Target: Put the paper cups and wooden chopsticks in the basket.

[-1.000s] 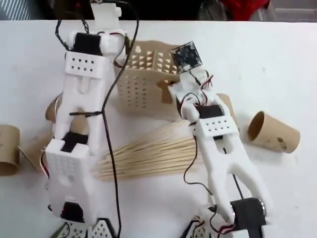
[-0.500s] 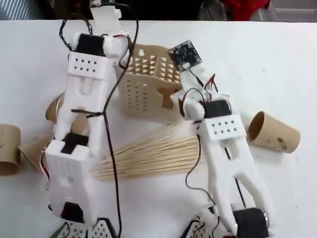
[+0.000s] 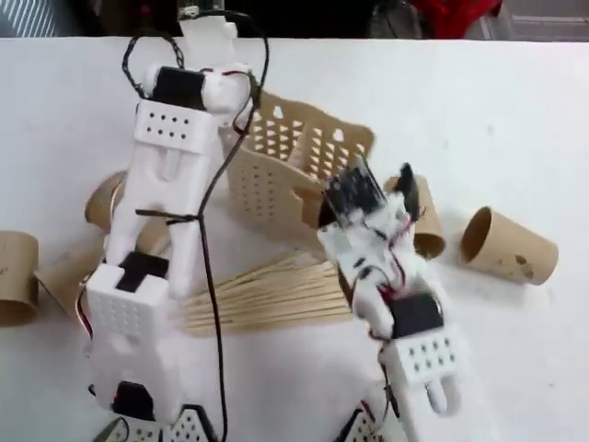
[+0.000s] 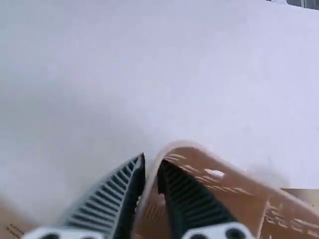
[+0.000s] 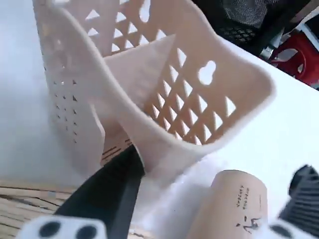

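the chopsticks (image 3: 258,295) lie in a loose fanned bundle in the middle of the surface (image 3: 515,110). their long axis runs left edge to right edge, with the right-hand ends angled a bit toward the far edge and the basket (image 3: 262,184). the basket sits just past them toward the far edge and looks tipped rather than flat.

left fingers (image 4: 139,172) are pinched nearly together on the basket's rim at its far left corner, with the thin wall caught between them. the left wrist view gives that pinch up close, where the high view has the arm's body over it.

right fingers (image 5: 112,191) are spread wide. one black finger is tucked against the basket's rim and the other is out past a cup (image 5: 234,204). so that cup lies on its side between them, just beside the basket's right-hand corner. can't tell if either finger actually touches it. in the high view this cup (image 3: 425,230) has its long axis going roughly far edge to near edge, half hidden by the wrist. the right wrist view also catches some chopstick ends down by the basket's foot.

second cup (image 3: 508,244) is on its side toward the right edge, mouth facing back toward the middle, well apart from the fingers. third cup (image 3: 99,198) peeks out from under the left arm. fourth cup (image 3: 14,276) is at the left edge, cut off.
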{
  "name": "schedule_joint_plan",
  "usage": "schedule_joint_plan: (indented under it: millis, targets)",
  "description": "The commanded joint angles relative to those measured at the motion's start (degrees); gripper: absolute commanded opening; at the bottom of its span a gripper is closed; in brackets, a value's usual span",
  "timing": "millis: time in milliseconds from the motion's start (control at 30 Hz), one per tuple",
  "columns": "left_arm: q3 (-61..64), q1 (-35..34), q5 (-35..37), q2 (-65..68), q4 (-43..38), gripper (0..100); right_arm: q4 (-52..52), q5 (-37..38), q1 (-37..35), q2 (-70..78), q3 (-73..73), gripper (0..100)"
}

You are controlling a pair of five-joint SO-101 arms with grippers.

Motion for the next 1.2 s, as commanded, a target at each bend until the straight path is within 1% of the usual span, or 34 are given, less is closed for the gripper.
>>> schedule_joint_plan:
  millis: [0, 67, 133, 200, 400, 467, 567, 667, 733, 800, 933, 1067, 1167]
  targets:
    - [-0.4, -3.7, 1.9, 3.2, -4.0, 2, 0.4, 1.0, -0.3, -6.1, 5.8, 51.8]
    - [-0.4, -3.7, 2.6, 3.6, -4.8, 2, 0.5, 1.8, -0.3, -6.1, 6.2, 54.3]
    - [-0.4, -4.4, 5.1, 3.6, -5.0, 2, 0.6, 3.8, -0.4, -5.6, 6.3, 54.6]
    - [-0.4, -5.3, 6.2, 3.6, -5.0, 2, 0.3, 3.9, -0.6, -4.8, 6.2, 54.6]
    - [-0.8, -4.4, 3.7, 2.8, -4.7, 2, 1.5, 3.7, 0.7, -3.0, 1.0, 54.4]
    - [-3.5, -3.8, 0.4, 2.0, -3.2, 2, 4.5, 3.7, 2.3, -2.1, -4.2, 54.4]
    - [-9.6, -3.2, -3.0, 1.1, 1.8, 2, 11.5, 3.7, 7.3, 1.3, -14.2, 54.4]
    - [-16.5, -1.8, -9.0, 1.3, 8.0, 2, 17.1, 3.7, 13.5, 8.0, -23.5, 54.3]
    - [-19.9, -0.7, -12.0, 1.5, 12.0, 2, 20.9, 4.1, 16.2, 13.9, -28.7, 54.2]
    - [-20.9, 0.3, -14.8, 1.5, 14.3, 2, 24.5, 4.2, 18.1, 20.4, -33.4, 51.2]
    - [-21.0, 2.3, -19.8, 1.4, 17.2, 2, 29.8, 4.2, 21.1, 29.7, -41.7, 38.9]
    - [-20.6, 2.4, -20.5, 1.4, 17.8, 3, 31.0, 4.1, 23.9, 33.7, -46.1, 28.6]
    - [-21.0, 2.3, -20.3, 0.9, 17.5, 9, 31.0, 4.2, 25.3, 35.3, -46.9, 26.4]
